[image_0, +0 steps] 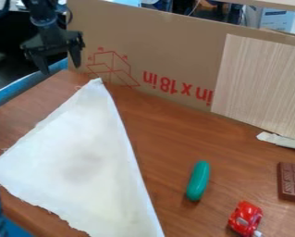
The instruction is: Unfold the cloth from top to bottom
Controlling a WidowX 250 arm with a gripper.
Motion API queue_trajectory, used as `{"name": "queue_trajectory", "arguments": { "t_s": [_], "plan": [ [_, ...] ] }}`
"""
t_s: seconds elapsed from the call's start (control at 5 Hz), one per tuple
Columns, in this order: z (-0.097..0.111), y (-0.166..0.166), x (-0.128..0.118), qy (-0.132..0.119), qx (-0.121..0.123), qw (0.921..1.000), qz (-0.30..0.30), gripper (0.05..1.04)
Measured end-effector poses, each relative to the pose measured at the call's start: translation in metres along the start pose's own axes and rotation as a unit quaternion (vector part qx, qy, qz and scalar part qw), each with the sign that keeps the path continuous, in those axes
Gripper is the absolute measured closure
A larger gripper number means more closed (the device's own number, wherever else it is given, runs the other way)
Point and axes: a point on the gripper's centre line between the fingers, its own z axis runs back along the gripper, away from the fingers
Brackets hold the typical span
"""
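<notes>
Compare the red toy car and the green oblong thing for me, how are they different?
The red toy car has a bumpy, uneven body, while the green oblong thing is smooth with rounded ends. The red toy car is chunky; the green oblong thing is longer and slimmer. Both lie on the brown table, apart from the cloth.

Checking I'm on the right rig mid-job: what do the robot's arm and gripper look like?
The arm is black, with a rounded joint above the gripper. That is black too, with a wide crossbar and two angular jaws tapering to narrow tips. I can make out no markings.
</notes>
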Motion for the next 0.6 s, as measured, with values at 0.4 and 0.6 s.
{"name": "queue_trajectory", "arguments": {
  "t_s": [0.4,0.6],
  "plan": [
    [-0.033,-0.017,0.017,0.008,-0.005,0.9998,0.015,0.083],
    [-0.038,-0.026,0.016,0.008,-0.009,0.9999,0.006,0.083]
  ]
}}
